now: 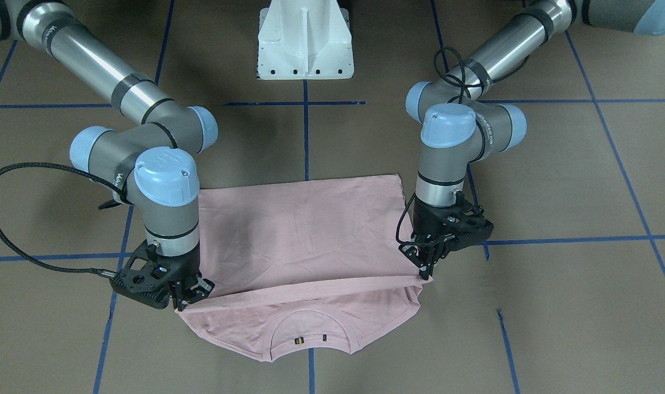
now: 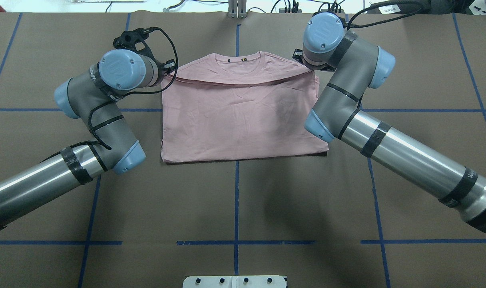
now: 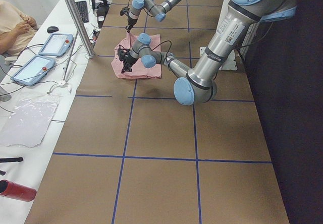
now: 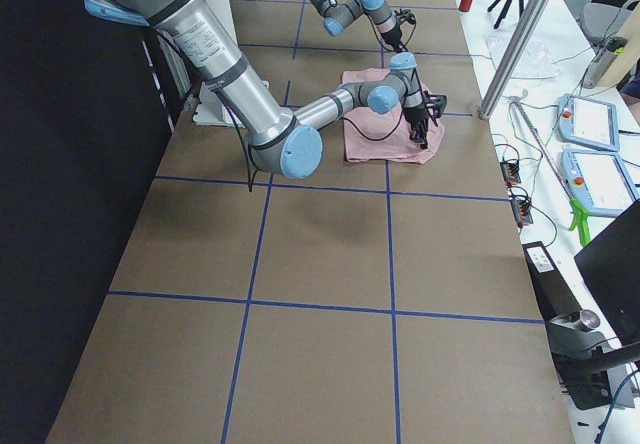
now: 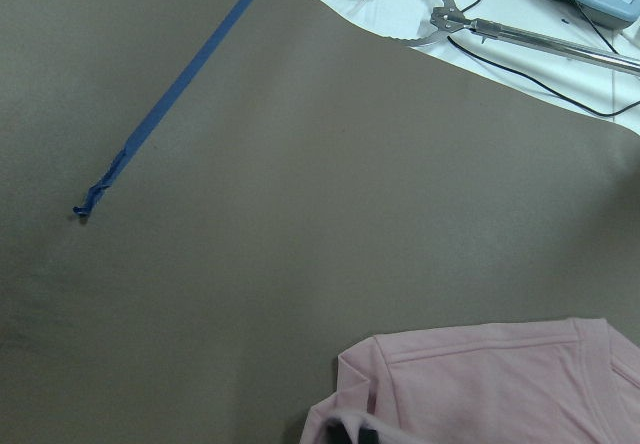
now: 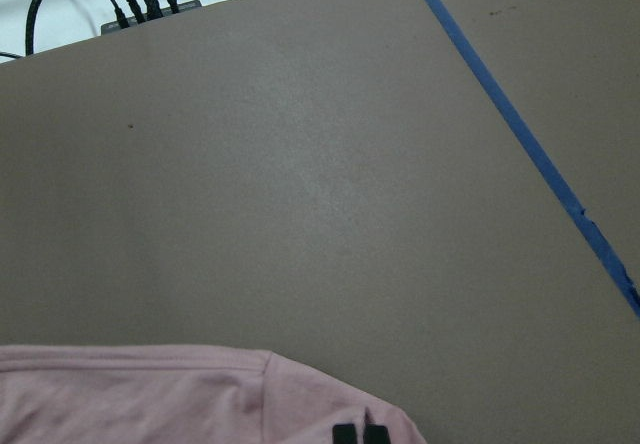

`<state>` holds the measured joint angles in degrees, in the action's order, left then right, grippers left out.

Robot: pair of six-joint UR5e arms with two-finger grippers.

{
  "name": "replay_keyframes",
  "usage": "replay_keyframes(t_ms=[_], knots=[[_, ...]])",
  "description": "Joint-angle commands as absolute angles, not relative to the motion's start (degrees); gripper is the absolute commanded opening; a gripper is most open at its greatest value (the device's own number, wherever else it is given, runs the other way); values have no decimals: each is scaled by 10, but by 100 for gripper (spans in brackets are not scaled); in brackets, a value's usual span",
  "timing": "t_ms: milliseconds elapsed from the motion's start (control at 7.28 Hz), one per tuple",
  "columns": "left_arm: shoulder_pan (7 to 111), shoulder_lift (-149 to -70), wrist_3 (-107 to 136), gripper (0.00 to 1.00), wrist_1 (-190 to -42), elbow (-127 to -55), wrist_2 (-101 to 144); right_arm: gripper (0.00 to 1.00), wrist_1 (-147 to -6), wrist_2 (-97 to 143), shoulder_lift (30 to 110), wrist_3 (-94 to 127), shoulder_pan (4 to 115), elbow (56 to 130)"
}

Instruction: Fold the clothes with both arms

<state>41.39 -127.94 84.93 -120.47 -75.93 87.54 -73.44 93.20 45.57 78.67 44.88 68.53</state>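
Note:
The pale pink T-shirt (image 1: 299, 230) lies on the brown table, its plain lower half folded up toward the collar (image 1: 310, 328). In the front-facing view my left gripper (image 1: 424, 272) is shut on the right corner of the folded edge. My right gripper (image 1: 184, 303) is shut on the left corner. The edge runs nearly taut between them, just short of the collar. From overhead the T-shirt (image 2: 239, 116) is a near rectangle with the arms' wrists over its far corners. Each wrist view shows pink cloth (image 5: 480, 384) (image 6: 150, 394) at the bottom. No print is visible.
The white pedestal base (image 1: 305, 41) stands on the robot's side of the table. Blue tape lines (image 2: 236, 200) grid the brown surface. Beyond the far table edge are cables, two tablets (image 3: 55, 45), a metal post (image 3: 75, 17) and a seated person (image 3: 15, 24).

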Motion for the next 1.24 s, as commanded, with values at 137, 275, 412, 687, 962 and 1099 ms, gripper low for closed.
replay_keyframes(t_ms=[137, 275, 412, 687, 962, 1099], knots=[[417, -1281, 850, 32, -1248, -752, 876, 23, -682, 930, 468, 792, 458, 681], [417, -1280, 851, 33, -1250, -754, 877, 24, -678, 937, 480, 792, 461, 695], [417, -1278, 852, 33, -1249, -764, 878, 31, -636, 963, 509, 795, 460, 714], [417, -1271, 857, 34, -1250, -778, 878, 39, -590, 991, 614, 855, 413, 846], [417, -1269, 858, 35, -1249, -780, 878, 49, -597, 991, 710, 925, 357, 973], [417, -1269, 858, 36, -1248, -780, 876, 53, -598, 991, 749, 946, 341, 1016]])
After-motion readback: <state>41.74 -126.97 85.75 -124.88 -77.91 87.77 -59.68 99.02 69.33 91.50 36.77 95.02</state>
